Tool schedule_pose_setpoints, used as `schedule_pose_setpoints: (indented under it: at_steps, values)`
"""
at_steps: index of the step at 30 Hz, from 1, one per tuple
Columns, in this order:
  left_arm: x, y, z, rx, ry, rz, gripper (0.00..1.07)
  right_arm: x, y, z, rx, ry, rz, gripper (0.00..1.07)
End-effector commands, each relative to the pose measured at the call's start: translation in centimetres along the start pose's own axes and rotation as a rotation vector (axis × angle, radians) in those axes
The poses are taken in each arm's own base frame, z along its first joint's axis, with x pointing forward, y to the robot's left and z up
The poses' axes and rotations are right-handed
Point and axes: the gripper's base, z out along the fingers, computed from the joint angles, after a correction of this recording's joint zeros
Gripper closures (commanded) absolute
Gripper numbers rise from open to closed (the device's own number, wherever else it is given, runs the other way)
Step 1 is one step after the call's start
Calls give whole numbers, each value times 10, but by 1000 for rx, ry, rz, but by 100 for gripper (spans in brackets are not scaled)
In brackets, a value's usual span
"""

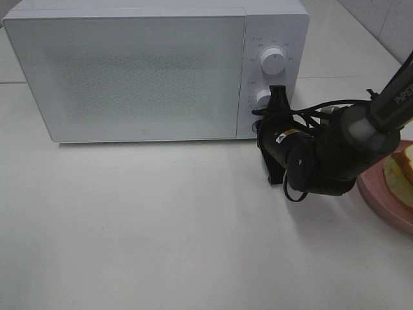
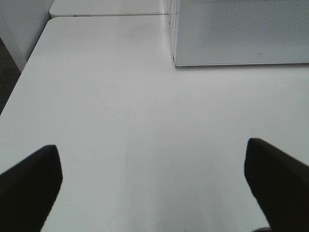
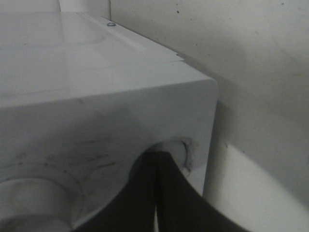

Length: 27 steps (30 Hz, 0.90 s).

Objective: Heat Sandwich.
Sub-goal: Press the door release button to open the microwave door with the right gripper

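While the sandwich [image 1: 401, 169] sits on its pink plate [image 1: 381, 194] at four o'clock on the counter [image 1: 161, 226], outside the oven, the right claw [image 1: 278, 97] is pressed together with nothing in it. Its tips are at the lower knob [image 1: 261, 99] of the microwave [image 1: 129, 71], toward one o'clock. Closed fingers make a narrow prod, which suits nudging a dial or panel rather than carrying food. The door looks shut, so loading seems not yet done. The left claw [image 2: 152, 147] hangs spread wide and empty over the counter around eight o'clock, probably parked clear of the door's swing.
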Motion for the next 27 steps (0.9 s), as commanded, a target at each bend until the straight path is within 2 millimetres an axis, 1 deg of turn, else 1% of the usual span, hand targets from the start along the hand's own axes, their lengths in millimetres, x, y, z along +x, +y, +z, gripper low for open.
schedule_pose_setpoints:
  at_steps: [1,5,8,9,11,13,14,18,21,27]
  values:
    - [2,0,-3,-1,-30,-6,9,-5,39,1,-246,-43,2,107]
    - [2,0,-3,-1,-30,-6,9,-4,46,3,-277,-46,14,107]
    - [2,0,-3,-1,-30,-6,9,-3,55,6,-339,-60,23,107]
    - [2,0,-3,-1,-30,-6,9,-3,62,9,-396,-82,18,107]
    - [2,0,-3,-1,-30,-6,9,-3,66,11,-426,-96,19,107]
    - [2,0,-3,-1,-30,-6,9,-9,76,17,-495,-132,29,107]
    - [2,0,-3,-1,-30,-6,9,-9,76,17,-495,-132,29,107]
    - [2,0,-3,-1,-30,-6,9,-12,93,22,-542,-151,10,107]
    - [2,0,-3,-1,-30,-6,9,-10,96,23,-549,-144,0,107]
    - [2,0,-3,-1,-30,-6,9,-10,94,23,-533,-137,-5,107]
